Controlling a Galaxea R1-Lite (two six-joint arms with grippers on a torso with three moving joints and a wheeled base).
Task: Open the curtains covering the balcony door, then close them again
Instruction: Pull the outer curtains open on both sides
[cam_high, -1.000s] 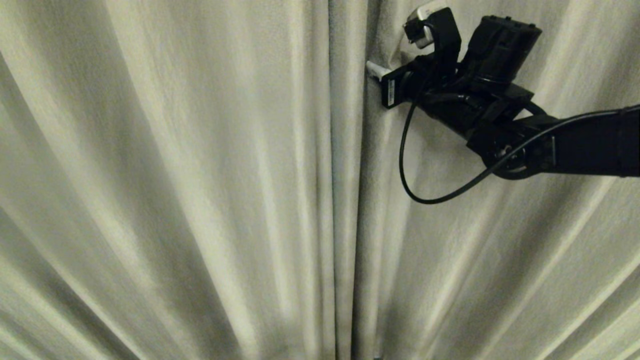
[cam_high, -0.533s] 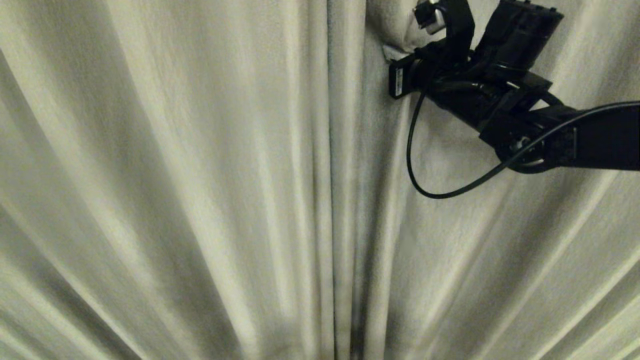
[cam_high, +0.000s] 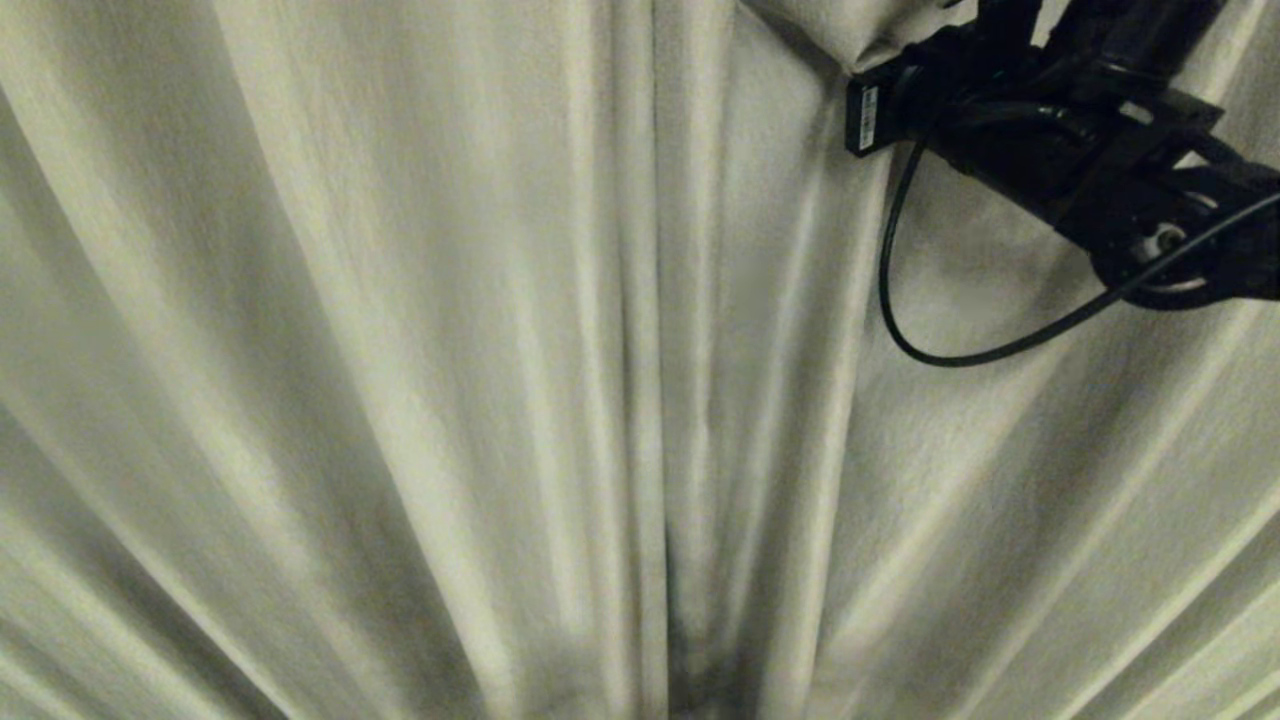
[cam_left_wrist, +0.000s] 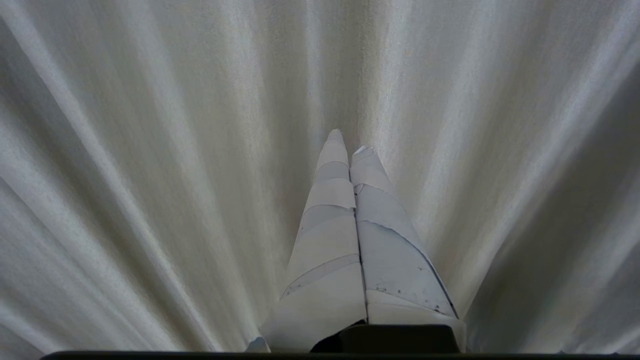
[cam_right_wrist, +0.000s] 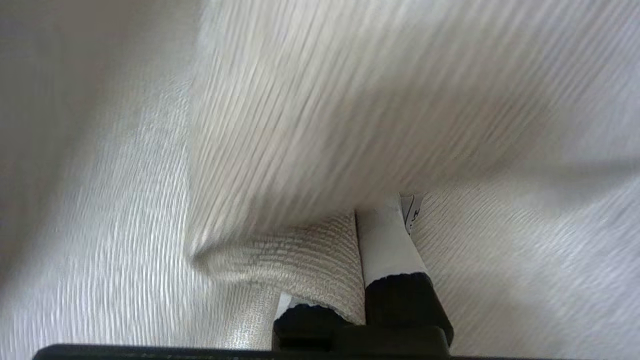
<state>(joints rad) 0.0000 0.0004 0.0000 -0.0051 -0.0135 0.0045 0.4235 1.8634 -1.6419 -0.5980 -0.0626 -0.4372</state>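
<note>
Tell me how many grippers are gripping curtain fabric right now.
1. The right gripper, upper right in the head view, pinches a fold of the curtains. The left gripper is shut on nothing, facing them.

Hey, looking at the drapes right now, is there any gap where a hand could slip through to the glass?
No open gap shows. The curtains fill the head view; the only likely way through is the closed seam between the two panels. The upper right is crowded: the right gripper is shut on a fold of fabric there. The left gripper hangs shut and empty, facing plain pleats.
</note>
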